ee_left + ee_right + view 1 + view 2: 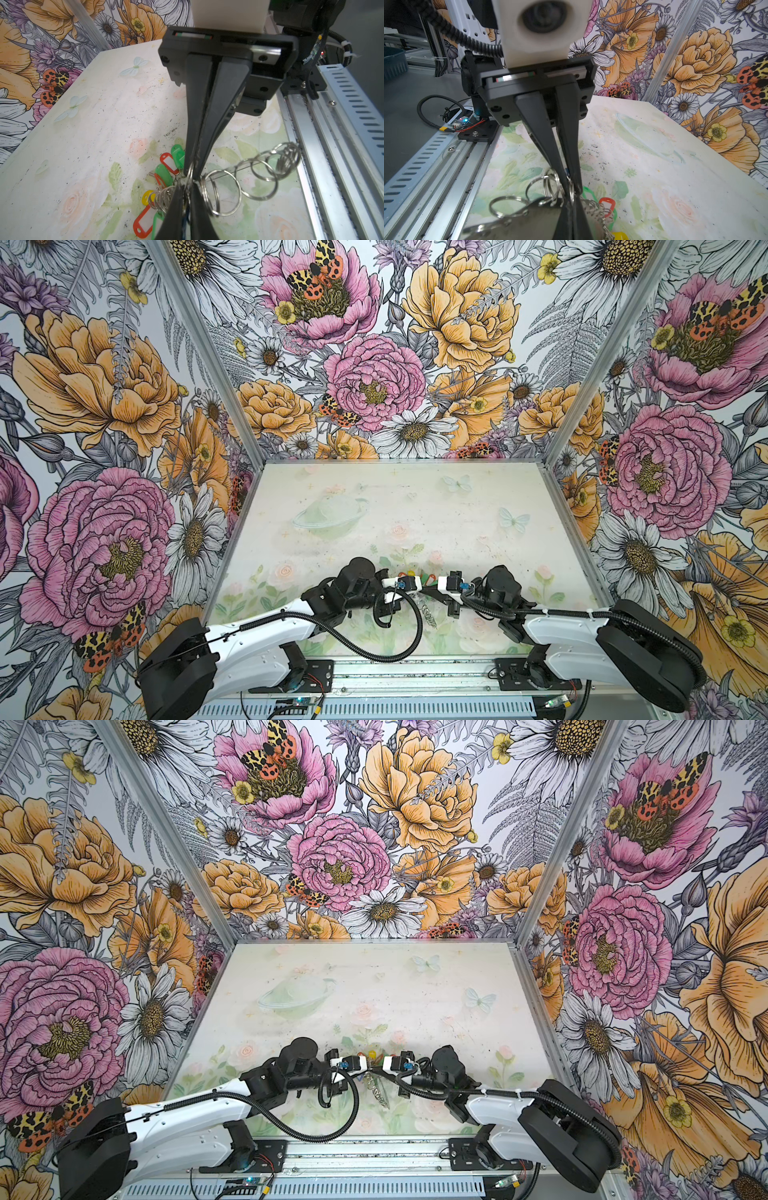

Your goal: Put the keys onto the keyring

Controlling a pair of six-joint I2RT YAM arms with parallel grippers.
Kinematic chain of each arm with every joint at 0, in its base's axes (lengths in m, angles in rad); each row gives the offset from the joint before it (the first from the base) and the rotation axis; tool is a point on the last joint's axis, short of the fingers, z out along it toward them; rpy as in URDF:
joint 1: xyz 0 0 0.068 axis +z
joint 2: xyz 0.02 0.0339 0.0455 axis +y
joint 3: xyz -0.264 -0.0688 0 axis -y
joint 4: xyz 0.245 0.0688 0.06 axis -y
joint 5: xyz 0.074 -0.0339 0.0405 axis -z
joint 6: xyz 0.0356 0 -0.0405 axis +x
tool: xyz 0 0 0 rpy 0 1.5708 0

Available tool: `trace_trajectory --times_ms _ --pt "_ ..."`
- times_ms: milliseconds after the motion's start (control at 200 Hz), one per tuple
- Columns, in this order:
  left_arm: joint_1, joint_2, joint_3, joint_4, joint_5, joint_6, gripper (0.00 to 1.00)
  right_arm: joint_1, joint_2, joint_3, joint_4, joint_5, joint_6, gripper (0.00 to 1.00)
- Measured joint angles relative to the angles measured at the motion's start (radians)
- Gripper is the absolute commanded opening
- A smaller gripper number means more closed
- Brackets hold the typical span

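Around the bench [415, 506] stand three walls [104, 398] papered with big pink and orange flowers. A slotted aluminium rail [415, 674] runs along its 6 o'clock edge. Both arms reach inward from that rail. Their white wrist cameras and black housings cover much of the meeting point in both top views. A black corrugated hose [382, 659] from the left arm loops over the bench at 7 o'clock of that point. The bench print is pale, with a ringed planet, butterflies and roses, and it is speckled with dark grit.

The keys [166, 166] hang in a bunch off the bench just at 12 o'clock of the claws. They are green, red and yellow tags with white windows, their metal rings bunched together. The left claw [573, 192] is nearly together, clamped on a blue key [567, 171] that shows in the slit between its fingers. Tip to tip with it, the right claw [193, 173] is pressed fully together on the fringe at the end of the keyring [525, 222].

The keyring hangs clear of the bench at centre front, stretching from the claws toward 6 o'clock. Its grey band shows broad in the right wrist view and only as a thin line in the left wrist view. Small silver rings [287, 159] dangle along it.
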Motion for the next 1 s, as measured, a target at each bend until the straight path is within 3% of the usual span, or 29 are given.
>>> trace_trajectory --times_ms 365,721,831,1001 --pt "0.012 -0.014 -0.004 0.030 0.020 -0.008 0.20 -0.006 0.039 -0.026 0.148 -0.014 0.037 0.00" --pt "0.017 -0.018 -0.006 0.046 0.023 -0.032 0.06 -0.006 0.038 -0.025 0.174 0.029 0.050 0.00" --pt "0.022 -0.016 -0.006 0.064 -0.011 -0.054 0.00 -0.006 0.027 -0.003 0.137 0.060 0.048 0.00" --pt "0.051 0.047 0.084 0.033 -0.114 -0.117 0.00 -0.027 -0.014 0.110 -0.062 0.152 0.048 0.00"
